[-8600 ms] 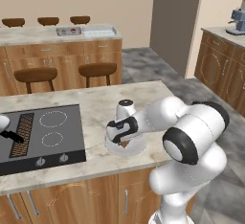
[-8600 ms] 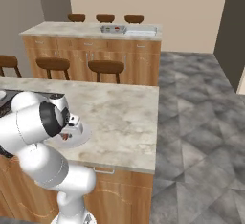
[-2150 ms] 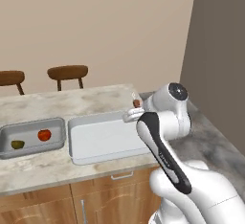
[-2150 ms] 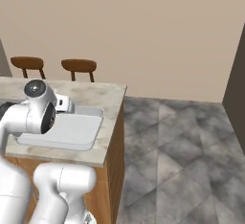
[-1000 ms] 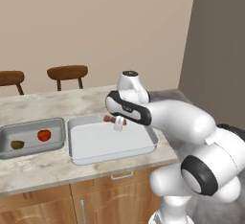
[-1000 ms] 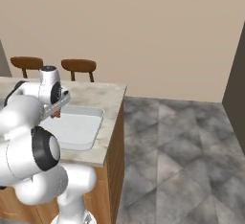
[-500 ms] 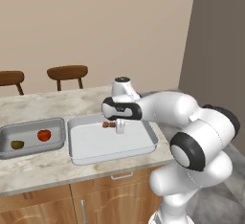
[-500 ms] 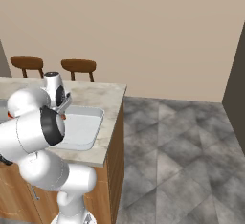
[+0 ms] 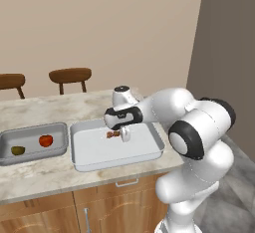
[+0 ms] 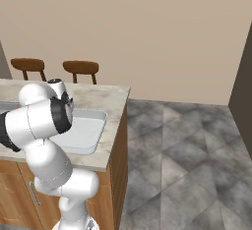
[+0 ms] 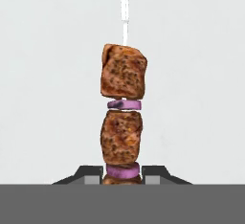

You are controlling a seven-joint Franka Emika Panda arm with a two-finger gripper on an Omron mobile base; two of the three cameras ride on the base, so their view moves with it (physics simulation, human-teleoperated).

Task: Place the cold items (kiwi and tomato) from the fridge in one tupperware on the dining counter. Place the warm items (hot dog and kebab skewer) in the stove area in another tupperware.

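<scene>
Marble dining counter [image 9: 35,108] carries two grey tupperwares — the left one [image 9: 30,152] holds tomato [image 9: 45,140] and kiwi [image 9: 18,150]. Above the right tupperware [image 9: 117,161], the gripper [image 9: 122,135] is clamped on the kebab skewer [image 11: 122,117].

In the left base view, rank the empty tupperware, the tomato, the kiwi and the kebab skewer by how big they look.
1. empty tupperware, by far the largest.
2. tomato.
3. kiwi, close to the tomato, slightly smaller.
Unranked: kebab skewer, partly hidden by the gripper, so its full size is unclear.
</scene>
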